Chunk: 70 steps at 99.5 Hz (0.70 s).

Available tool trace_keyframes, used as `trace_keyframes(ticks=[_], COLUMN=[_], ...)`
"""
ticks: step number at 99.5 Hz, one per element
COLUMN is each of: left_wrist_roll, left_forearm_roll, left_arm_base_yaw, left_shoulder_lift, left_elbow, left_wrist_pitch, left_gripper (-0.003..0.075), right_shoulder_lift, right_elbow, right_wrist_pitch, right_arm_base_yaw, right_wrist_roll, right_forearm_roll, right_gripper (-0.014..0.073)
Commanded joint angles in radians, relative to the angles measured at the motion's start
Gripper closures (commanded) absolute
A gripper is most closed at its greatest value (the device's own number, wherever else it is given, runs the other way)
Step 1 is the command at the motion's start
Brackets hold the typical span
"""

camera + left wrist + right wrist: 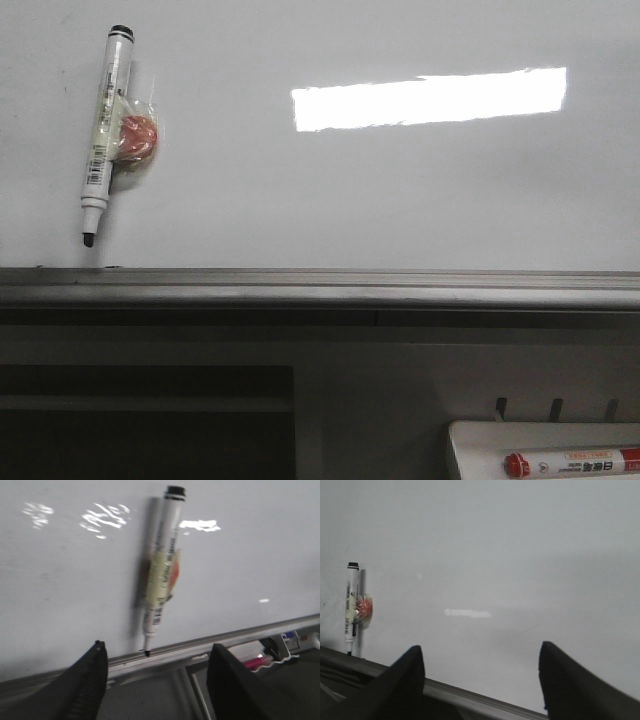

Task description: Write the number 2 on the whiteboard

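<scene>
Whiteboard (400, 200) was blank in all three views, so no number 2 on it yet; judged the task as not started. Black-capped marker (105, 135) sat in the upper left of the front frame, stuck to the board face, cap end up, tip down just above the grey bottom rail (320, 288). A red round piece (137, 138) under clear tape was fixed to its side, probably a magnet mount, which would explain why the marker held on a vertical surface without support. The tip looked uncapped, so it seemed staged for a direct pick. Left gripper (157, 680) was spread wide and empty, jaws straddling the marker's lower end in the wrist frame, lined up below it but not touching; read as a pre-grasp approach. Right gripper (480, 680) was also spread and empty, facing bare board, with the marker far off at its frame's left edge. A small white tray (480, 445) at the lower right of the front frame held a red-capped marker (570, 463), a spare and untouched. Neither arm showed in the front view. Risk: pulling against the mount could tilt the marker in the jaws.
</scene>
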Motion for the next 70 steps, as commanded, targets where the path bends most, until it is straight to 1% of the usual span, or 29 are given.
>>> trace_keyframes(ticks=[1,9,20,39,44,49,53,54,56,60,61,63,64,65,70], left_wrist_roll=[0.035,0.035,0.035,0.035,0.035,0.035,0.035,0.035,0.035,0.035,0.035,0.035,0.035,0.035,0.035], left_forearm_roll=[-0.067,-0.067,-0.067,-0.067,-0.067,-0.067,-0.069,-0.069,-0.069,-0.071,-0.073,-0.073,-0.073,-0.073,-0.075], left_arm_base_yaw=[-0.088,-0.152,-0.198,-0.207,-0.207,-0.207,-0.207,-0.207,-0.207,-0.207,-0.207,-0.207,-0.207,-0.207,-0.207], left_shoulder_lift=[0.057,0.113,0.202,0.334,0.357,0.375,0.386,0.388,0.39,0.395,0.395,0.395,0.395,0.395,0.381], left_elbow=[-0.037,-0.037,-0.037,-0.039,-0.039,-0.039,-0.039,-0.039,-0.039,-0.039,-0.039,-0.039,-0.039,-0.039,-0.044], left_wrist_pitch=[-0.14,-0.248,-0.377,-0.43,-0.446,-0.466,-0.484,-0.489,-0.494,-0.507,-0.509,-0.512,-0.512,-0.512,-0.501], left_gripper=[0.0353,0.0353,0.0353,0.0354,0.0365,0.0407,0.0468,0.0494,0.0522,0.0616,0.065,0.0685,0.072,0.0736,0.0741], right_shoulder_lift=[0.014,0.014,0.014,0.014,0.014,0.014,0.014,0.014,0.014,0.014,0.014,0.014,0.014,0.014,0.014], right_elbow=[-0.034,-0.034,-0.034,-0.034,-0.034,-0.034,-0.034,-0.034,-0.034,-0.034,-0.034,-0.034,-0.034,-0.034,-0.043], right_wrist_pitch=[-0.064,-0.064,-0.064,-0.062,-0.062,-0.062,-0.062,-0.062,-0.062,-0.062,-0.062,-0.062,-0.062,-0.062,-0.057], right_arm_base_yaw=[-0.008,-0.008,-0.008,-0.008,-0.008,-0.008,-0.008,-0.008,-0.008,-0.008,-0.008,-0.008,-0.008,-0.008,-0.005], right_wrist_roll=[-0.01,-0.01,-0.01,-0.01,-0.01,-0.01,-0.01,-0.01,-0.01,-0.018,-0.02,-0.028,-0.031,-0.035,-0.039], right_forearm_roll=[-0.009,-0.009,-0.009,-0.009,-0.009,-0.009,-0.009,-0.009,-0.011,-0.01,-0.01,-0.01,-0.01,-0.01,-0.01], right_gripper=[0.0155,0.0155,0.0155,0.0155,0.0155,0.0155,0.0155,0.0155,0.0155,0.0155,0.0155,0.0155,0.0155,0.0155,0.0155])
